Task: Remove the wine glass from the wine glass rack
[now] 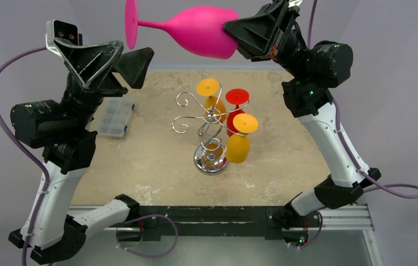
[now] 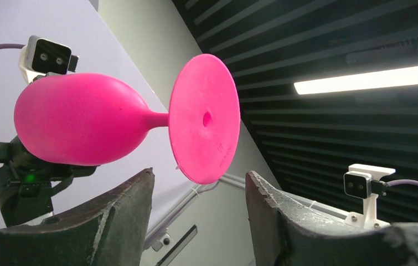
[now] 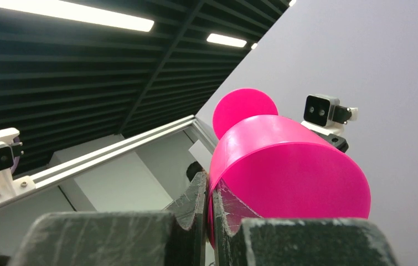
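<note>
My right gripper (image 1: 238,34) is shut on the rim of a pink wine glass (image 1: 198,30) and holds it on its side high above the table, foot pointing left. In the right wrist view the fingers (image 3: 195,194) pinch the bowl's wall (image 3: 284,166). My left gripper (image 1: 126,58) is open and empty, raised just below the glass's foot (image 1: 131,22). In the left wrist view the pink foot (image 2: 204,119) hangs above the gap between the jaws. The chrome wine glass rack (image 1: 211,138) stands mid-table with two orange glasses (image 1: 238,141) and a red one (image 1: 235,105) hanging on it.
A clear plastic compartment box (image 1: 115,117) lies on the beige table (image 1: 140,160) at the left, close to my left arm. Both arms are raised high over the back of the table. A black rail (image 1: 212,213) runs along the near edge.
</note>
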`<action>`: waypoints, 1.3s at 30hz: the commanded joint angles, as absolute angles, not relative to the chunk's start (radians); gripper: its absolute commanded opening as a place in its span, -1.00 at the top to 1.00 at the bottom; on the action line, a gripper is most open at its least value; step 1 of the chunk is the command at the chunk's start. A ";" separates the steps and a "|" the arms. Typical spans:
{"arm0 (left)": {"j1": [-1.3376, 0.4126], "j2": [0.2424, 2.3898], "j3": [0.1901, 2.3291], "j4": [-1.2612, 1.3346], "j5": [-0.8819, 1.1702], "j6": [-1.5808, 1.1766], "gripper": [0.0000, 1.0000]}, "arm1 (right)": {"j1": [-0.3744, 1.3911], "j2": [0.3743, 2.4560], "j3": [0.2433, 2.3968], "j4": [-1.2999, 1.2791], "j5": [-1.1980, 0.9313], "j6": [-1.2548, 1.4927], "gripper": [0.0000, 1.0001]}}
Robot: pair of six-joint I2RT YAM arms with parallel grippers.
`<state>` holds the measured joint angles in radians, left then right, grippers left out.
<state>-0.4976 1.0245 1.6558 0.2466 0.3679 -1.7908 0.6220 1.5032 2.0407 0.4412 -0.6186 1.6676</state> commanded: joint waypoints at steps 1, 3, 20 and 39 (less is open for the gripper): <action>-0.494 0.997 1.629 0.274 0.353 -1.779 -0.29 | 0.625 1.476 2.012 0.462 -0.581 1.645 1.00; -0.494 0.990 1.616 0.269 0.353 -1.778 -0.39 | 0.624 1.465 1.997 0.460 -0.572 1.636 1.00; -0.473 0.844 1.560 0.005 0.369 -1.615 -0.80 | 0.623 1.449 2.045 0.309 -0.600 1.500 1.00; -0.466 0.736 1.624 -0.469 0.378 -1.330 -0.78 | 0.611 1.457 2.322 -0.341 -0.432 0.991 1.00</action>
<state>-0.4717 0.7578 1.5726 -0.3565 0.3676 -1.4338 0.6197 1.4719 2.2745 -0.1944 -0.5343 1.1488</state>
